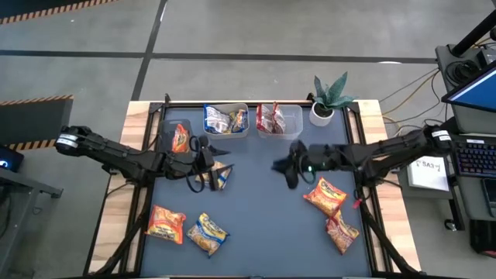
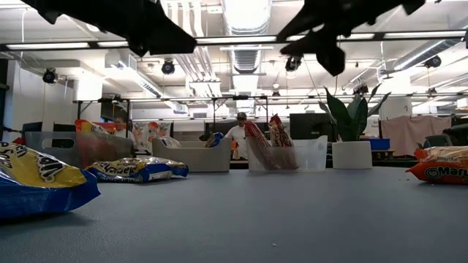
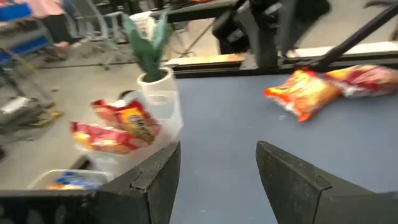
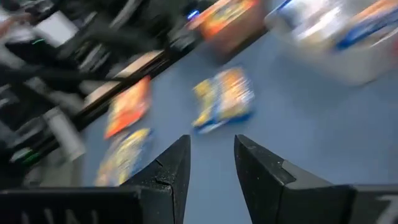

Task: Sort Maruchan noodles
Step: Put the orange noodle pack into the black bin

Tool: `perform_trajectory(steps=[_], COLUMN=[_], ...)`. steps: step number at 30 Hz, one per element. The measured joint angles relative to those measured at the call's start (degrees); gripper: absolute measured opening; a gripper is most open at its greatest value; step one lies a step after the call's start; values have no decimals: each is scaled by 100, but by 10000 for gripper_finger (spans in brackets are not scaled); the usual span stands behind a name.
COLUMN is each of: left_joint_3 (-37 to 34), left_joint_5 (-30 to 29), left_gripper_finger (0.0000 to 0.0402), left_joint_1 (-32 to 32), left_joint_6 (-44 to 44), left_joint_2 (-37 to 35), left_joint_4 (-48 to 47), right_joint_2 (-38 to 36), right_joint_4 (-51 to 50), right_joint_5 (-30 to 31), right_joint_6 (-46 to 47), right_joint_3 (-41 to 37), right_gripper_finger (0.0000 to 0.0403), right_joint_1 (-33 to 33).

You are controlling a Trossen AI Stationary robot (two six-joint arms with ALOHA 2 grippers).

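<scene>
Overhead, your scene reads so:
Front packets: crinkly orange packet [image 1: 166,223] and yellow-and-blue packet [image 1: 207,233] lie front-left; two orange ones [image 1: 325,195] front-right.
Left gripper [image 1: 208,152]: fingers apart, empty, just beside a yellow-and-blue packet [image 1: 222,177].
Right gripper [image 1: 282,165]: fingers apart, empty, mid-table.
Back: clear plastic tub [image 1: 225,120] holds probably blue-and-yellow packets; second clear tub [image 1: 280,119] holds red ones.

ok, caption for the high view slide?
Both grippers, left and right, hover empty mid-table among scattered noodle packets.
</scene>
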Motion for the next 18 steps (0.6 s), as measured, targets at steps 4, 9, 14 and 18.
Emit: perform_trajectory(steps=[4,9,14,18], left_joint_3=[0,0,0,0], left_joint_5=[248,516,1135,1215], left_gripper_finger=[194,194,194,194], left_joint_1=[-4,-12,-39,-125], left_joint_6=[-290,-740,-1016,-1042], left_joint_2=[0,1,2,2], left_joint_4=[39,34,9,8], right_joint_2=[162,411,599,606], right_joint_4=[-15,-105,-1050,-2776], right_joint_5=[-33,-31,-54,-276], right_joint_6=[500,1311,2543,3799], right_joint_3=[0,0,0,12], right_gripper_finger=[113,110,109,109], right_joint_1=[670,1241,1608,1700])
